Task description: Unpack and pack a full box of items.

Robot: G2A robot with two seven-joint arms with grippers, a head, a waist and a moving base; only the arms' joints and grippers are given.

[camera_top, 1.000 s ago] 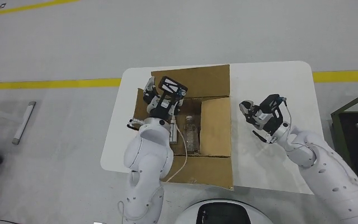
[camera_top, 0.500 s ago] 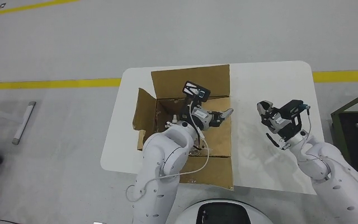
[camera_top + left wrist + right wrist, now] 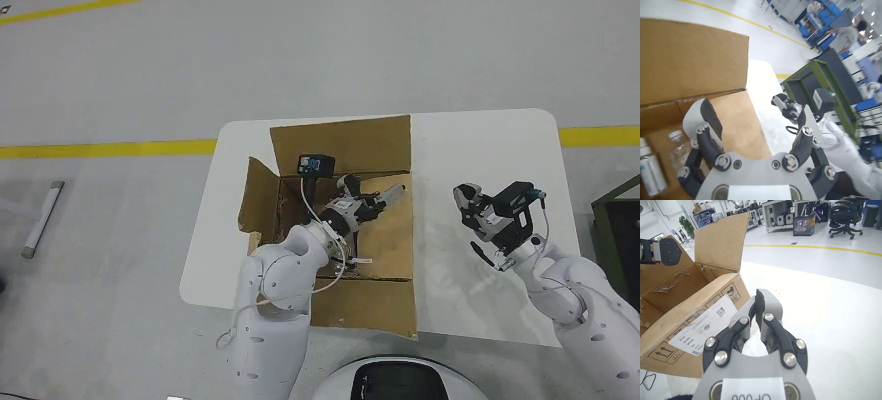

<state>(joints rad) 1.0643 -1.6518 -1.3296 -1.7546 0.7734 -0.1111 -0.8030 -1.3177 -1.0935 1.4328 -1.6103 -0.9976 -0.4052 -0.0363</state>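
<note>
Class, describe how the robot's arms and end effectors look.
The left arm and right arm are rounded and glossy white; a thin white cable runs along the left one. The left end effector and right end effector each have a grey plate, black linkages with silver screws, black textured pads and a white label.

We see box point(image 3: 385, 225) on table point(image 3: 480, 140), bottles point(image 3: 676, 145) inside it, left gripper point(image 3: 755, 111) above it, right gripper point(image 3: 758, 300) to its right.

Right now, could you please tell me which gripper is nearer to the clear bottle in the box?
Left. The left gripper hangs over the box, close to the clear bottle; the right gripper is outside it, over the table.
</note>
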